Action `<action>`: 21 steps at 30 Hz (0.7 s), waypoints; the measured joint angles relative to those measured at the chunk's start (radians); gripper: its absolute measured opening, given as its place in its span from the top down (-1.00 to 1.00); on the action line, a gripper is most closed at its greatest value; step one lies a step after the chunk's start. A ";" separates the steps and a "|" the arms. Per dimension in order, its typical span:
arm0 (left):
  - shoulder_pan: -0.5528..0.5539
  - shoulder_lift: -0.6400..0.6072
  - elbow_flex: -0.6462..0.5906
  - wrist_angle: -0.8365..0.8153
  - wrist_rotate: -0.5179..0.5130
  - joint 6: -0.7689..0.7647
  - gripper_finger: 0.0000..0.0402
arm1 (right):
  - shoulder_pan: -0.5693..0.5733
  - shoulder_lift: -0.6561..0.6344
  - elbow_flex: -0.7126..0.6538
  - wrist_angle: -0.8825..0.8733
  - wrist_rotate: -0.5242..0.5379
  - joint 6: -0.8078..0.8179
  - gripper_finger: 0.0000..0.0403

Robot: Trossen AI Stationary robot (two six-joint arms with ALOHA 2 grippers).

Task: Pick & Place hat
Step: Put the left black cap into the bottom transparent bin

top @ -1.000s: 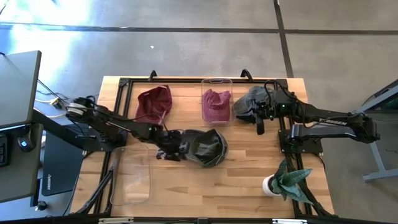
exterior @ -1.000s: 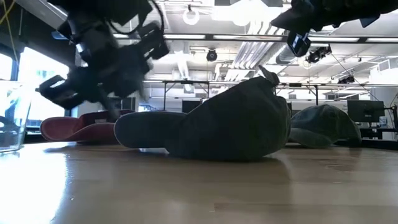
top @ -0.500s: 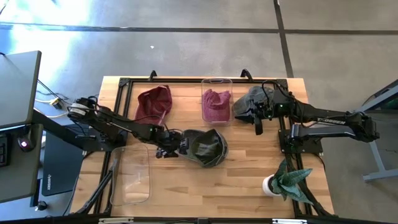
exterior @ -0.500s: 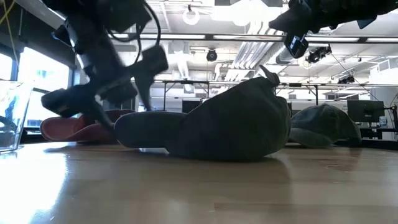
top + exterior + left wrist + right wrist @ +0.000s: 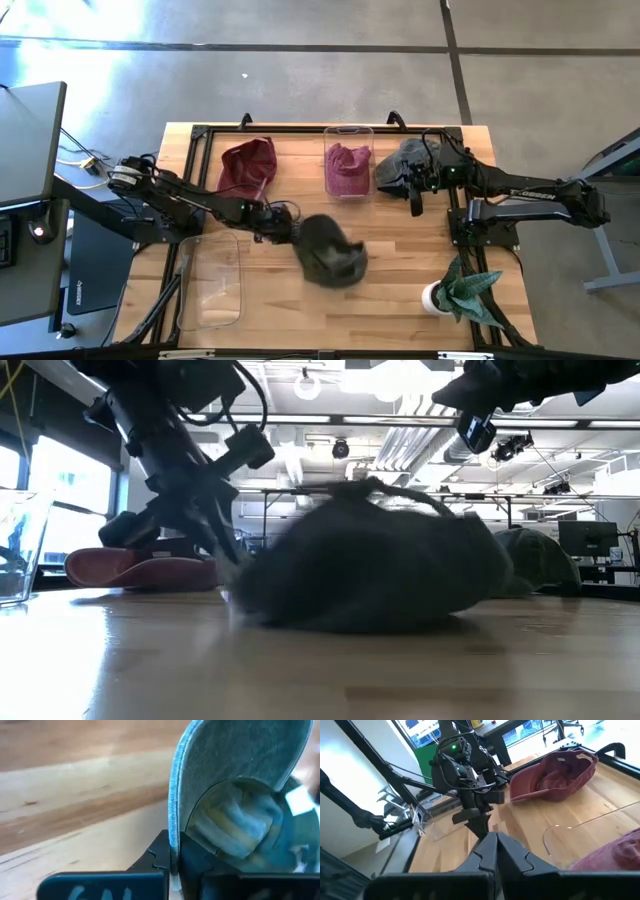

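Observation:
A dark green hat [image 5: 331, 252] lies on the table's middle, blurred in both wide views [image 5: 370, 560]. My left gripper [image 5: 288, 231] is at its left side, shut on the brim. The left wrist view shows the brim [image 5: 235, 765] standing on edge, with the hat's pale inside [image 5: 235, 827] behind it. My right gripper [image 5: 417, 207] hangs shut above the far right of the table, beside a grey hat [image 5: 402, 165], touching nothing. Its shut fingers [image 5: 496, 851] point toward the left arm. My left gripper pinches the edge of the green hat's brim [image 5: 173, 837] between its two fingers. It comes slanting down from the table's left side. The crown [image 5: 400, 575] is low on the table to the right of the fingers.
A maroon hat [image 5: 247, 167] lies at the far left. Another maroon hat sits in a clear bin [image 5: 347, 132] at the far middle. An empty clear bin [image 5: 212, 282] stands near left. A potted plant [image 5: 462, 290] is near right.
My left gripper has rolled, dropped slightly onto the brim of the green hat, and shut on it. The hat has started to move: its brim has come up off the table and the crown has swung toward the near edge.

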 joint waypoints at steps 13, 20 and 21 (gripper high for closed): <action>0.240 -0.031 0.062 -0.234 0.263 0.798 0.96 | 0.218 0.094 0.111 0.008 0.260 0.157 1.00; 0.336 -0.030 0.081 -0.239 0.351 1.003 0.90 | 0.322 0.334 0.382 -0.196 0.407 0.160 1.00; 0.348 -0.030 0.081 -0.240 0.381 1.025 0.86 | 0.333 0.371 0.427 -0.245 0.414 0.157 1.00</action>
